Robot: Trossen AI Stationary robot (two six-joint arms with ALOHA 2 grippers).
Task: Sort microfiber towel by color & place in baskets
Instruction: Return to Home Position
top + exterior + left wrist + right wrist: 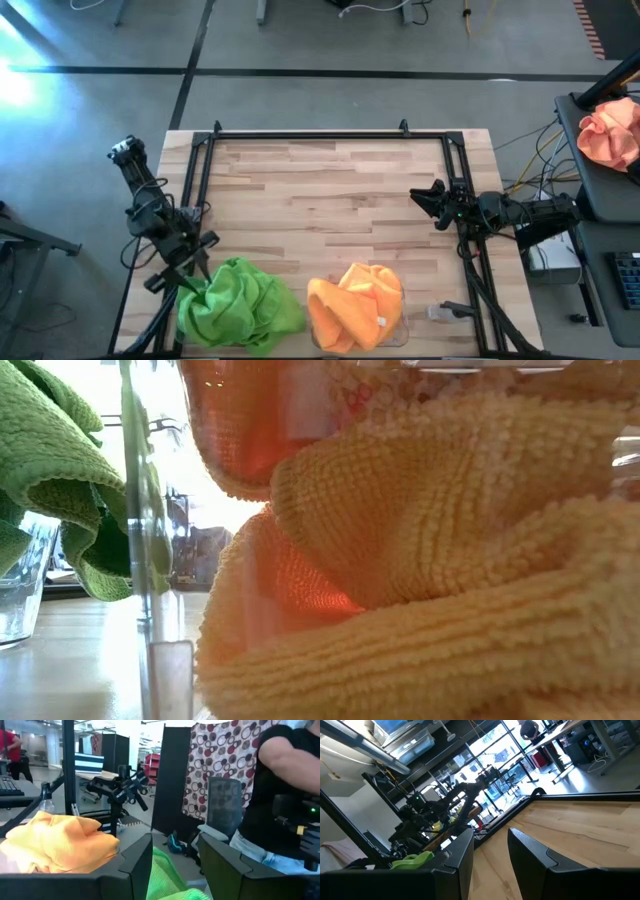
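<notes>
Bright lime-green towels (240, 305) lie heaped at the table's near edge. In the low view they (50, 460) drape over the rim of a clear basket (20, 600). To their right, orange towels (352, 305) fill the other clear basket (402, 300), whose wall (150, 560) stands right in front of the low camera. My left gripper (198, 275) is open at the green heap's left edge, with green cloth (170, 880) showing between its fingers. My right gripper (430, 200) waits open above the table's right side, pointing left, clear of both heaps. My left gripper has its open fingers (135, 865) at the heap's left edge, coming in slanting from the table's left. I cannot tell whether the fingers touch the cloth.
Bare wood (330, 190) stretches between the arms, inside a black frame rail (310, 133). A paler peach cloth bundle (610, 135) lies on a side stand off the table's right. A small dark object (452, 312) sits right of the orange basket. A person (280, 795) stands beyond the table.
</notes>
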